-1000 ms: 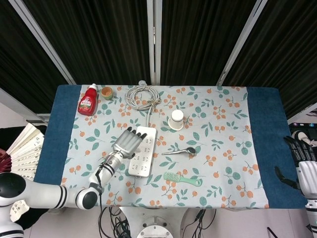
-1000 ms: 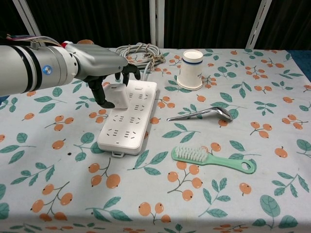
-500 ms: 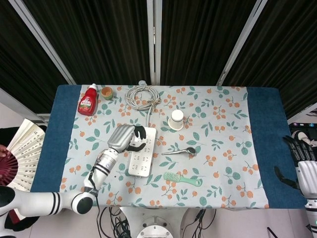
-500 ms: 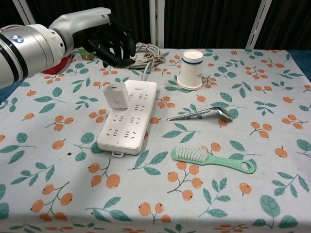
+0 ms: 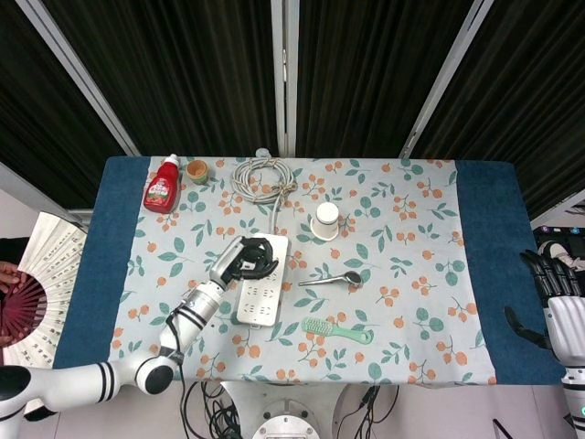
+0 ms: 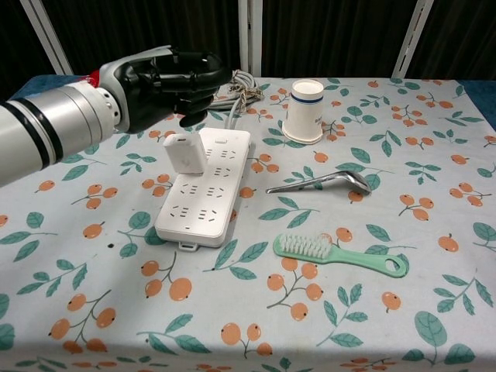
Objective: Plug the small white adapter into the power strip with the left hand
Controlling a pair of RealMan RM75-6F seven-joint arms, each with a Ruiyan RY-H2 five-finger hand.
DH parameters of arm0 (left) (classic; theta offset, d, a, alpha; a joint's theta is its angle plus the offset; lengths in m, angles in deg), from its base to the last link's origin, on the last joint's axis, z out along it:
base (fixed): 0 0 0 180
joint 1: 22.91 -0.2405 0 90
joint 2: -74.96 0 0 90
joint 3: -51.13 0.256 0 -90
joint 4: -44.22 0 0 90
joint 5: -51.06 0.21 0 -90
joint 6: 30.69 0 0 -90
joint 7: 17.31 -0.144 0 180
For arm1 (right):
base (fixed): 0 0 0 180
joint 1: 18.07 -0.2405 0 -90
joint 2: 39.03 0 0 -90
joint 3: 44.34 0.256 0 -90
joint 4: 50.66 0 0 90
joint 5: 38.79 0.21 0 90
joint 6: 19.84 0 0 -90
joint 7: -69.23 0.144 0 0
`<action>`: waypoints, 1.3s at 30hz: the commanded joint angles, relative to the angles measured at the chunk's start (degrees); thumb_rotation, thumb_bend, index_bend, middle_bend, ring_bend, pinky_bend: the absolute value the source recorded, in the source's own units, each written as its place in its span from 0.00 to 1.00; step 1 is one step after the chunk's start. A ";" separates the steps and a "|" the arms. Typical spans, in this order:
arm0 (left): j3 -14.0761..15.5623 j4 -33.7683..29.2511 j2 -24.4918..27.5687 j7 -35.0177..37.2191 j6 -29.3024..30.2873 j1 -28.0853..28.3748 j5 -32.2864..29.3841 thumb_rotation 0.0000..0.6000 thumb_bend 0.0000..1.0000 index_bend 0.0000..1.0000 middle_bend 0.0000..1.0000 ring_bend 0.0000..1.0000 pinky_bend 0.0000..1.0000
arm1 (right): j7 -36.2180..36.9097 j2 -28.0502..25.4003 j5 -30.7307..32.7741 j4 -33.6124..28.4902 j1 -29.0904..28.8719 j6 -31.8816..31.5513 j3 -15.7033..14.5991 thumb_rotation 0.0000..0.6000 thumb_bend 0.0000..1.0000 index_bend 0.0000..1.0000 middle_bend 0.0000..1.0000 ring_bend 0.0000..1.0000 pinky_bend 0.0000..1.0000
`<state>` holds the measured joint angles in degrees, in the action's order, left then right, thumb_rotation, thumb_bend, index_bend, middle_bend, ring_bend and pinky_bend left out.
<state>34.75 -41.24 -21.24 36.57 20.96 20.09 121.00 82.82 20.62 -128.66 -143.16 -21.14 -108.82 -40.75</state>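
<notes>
Nearest, a green brush [image 6: 339, 254] lies at four o'clock of the power strip [image 6: 203, 191]. The small white adapter [image 6: 184, 153] leans in the strip's left socket row, apparently not yet fully plugged in. Just beyond, at twelve o'clock, the left hand [image 6: 164, 81] hovers empty, fingers loosely curled. The step isn't finished; next, press the adapter down with that hand. The right hand [image 5: 555, 305] waits spread at the table's right edge.
</notes>
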 commanded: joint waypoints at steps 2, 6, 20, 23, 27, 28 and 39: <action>-0.82 2.80 -2.56 3.97 -1.62 -0.38 1.86 1.00 0.46 0.79 0.86 0.79 0.85 | -0.03 0.07 0.13 0.02 -0.01 0.09 0.03 1.00 0.28 0.04 0.07 0.00 0.00; -1.10 4.32 -3.65 5.63 -2.19 -0.10 2.67 1.00 0.46 0.79 0.86 0.79 0.85 | -0.14 0.10 0.27 0.02 -0.12 0.37 0.04 1.00 0.28 0.04 0.07 0.00 0.00; -1.07 7.18 -5.44 9.41 -4.13 -0.32 3.57 1.00 0.46 0.79 0.86 0.79 0.84 | -0.45 0.09 0.57 -0.22 -0.17 0.64 0.10 1.00 0.28 0.04 0.07 0.00 0.00; -1.08 7.37 -5.56 9.75 -4.37 -0.36 3.72 1.00 0.46 0.79 0.86 0.79 0.84 | -0.59 0.06 0.55 -0.31 -0.14 0.59 0.10 1.00 0.28 0.04 0.07 0.00 0.00; -0.92 7.34 -5.75 10.15 -4.70 -0.38 4.08 1.00 0.46 0.79 0.86 0.79 0.84 | -0.71 0.04 0.58 -0.41 -0.09 0.54 0.09 1.00 0.28 0.04 0.07 0.00 0.00; -0.87 7.39 -5.84 10.22 -4.83 -0.35 4.15 1.00 0.46 0.79 0.86 0.79 0.84 | -0.71 0.05 0.57 -0.41 -0.08 0.53 0.08 1.00 0.28 0.04 0.07 0.00 0.00; -0.66 8.29 -6.99 10.91 -6.03 -0.09 4.41 1.00 0.46 0.79 0.86 0.79 0.84 | -0.48 -0.03 0.60 -0.29 0.19 0.19 0.07 1.00 0.28 0.04 0.07 0.00 0.00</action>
<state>34.08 -32.95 -28.22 47.46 14.94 20.00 125.41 82.32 20.59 -128.06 -143.46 -20.95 -108.63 -40.68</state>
